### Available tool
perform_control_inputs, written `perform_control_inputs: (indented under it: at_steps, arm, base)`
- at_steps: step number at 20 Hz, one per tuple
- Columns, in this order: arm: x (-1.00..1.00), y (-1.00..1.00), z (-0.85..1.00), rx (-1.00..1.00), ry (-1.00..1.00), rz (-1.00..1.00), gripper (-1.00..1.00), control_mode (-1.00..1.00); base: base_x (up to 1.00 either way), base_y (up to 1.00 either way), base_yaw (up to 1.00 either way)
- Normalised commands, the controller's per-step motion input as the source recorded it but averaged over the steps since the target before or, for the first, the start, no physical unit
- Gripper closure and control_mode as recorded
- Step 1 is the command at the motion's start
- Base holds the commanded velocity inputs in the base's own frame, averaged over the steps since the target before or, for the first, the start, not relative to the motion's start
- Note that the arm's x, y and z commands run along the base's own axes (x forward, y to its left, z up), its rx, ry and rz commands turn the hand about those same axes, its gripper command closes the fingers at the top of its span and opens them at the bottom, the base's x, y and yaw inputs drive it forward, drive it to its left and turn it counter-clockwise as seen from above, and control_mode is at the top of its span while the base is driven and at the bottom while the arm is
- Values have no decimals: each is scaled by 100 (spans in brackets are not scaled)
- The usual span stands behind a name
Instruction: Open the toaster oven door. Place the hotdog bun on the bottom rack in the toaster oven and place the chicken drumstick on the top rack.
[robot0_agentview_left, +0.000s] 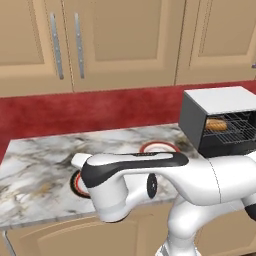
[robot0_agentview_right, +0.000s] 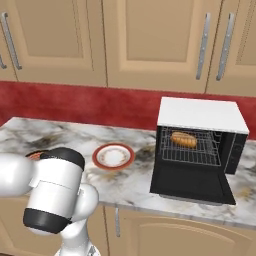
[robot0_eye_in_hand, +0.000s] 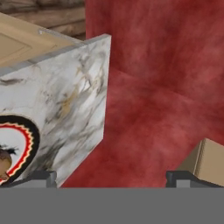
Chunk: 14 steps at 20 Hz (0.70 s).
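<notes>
The hand (robot0_eye_in_hand: 111, 177), spread wide and empty, could knock the drumstick (robot0_eye_in_hand: 3, 162) off its plate (robot0_eye_in_hand: 27, 146).

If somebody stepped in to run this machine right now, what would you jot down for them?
Claw: open, holding nothing, over the marble counter's left end.
Black toaster oven with white top: flat black door dropped open.
Golden-orange hotdog bun lies on a wire rack inside; which rack is hard to tell.
Dark brown chicken drumstick sits on the black-rimmed plate at the left.
Done: door, bun. Left: drumstick onto the top rack.
</notes>
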Motion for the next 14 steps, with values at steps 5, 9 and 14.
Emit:
perform_control_inputs:
  at_steps: [5,9,14]
  arm:
    - [0,0,0,0,0,0,-100,100]
    - [0,0,0,0,0,0,-100,100]
    - [0,0,0,0,0,0,-100,100]
  base:
    - [34,12,0]
    - [32,6,0]
    - [37,6,0]
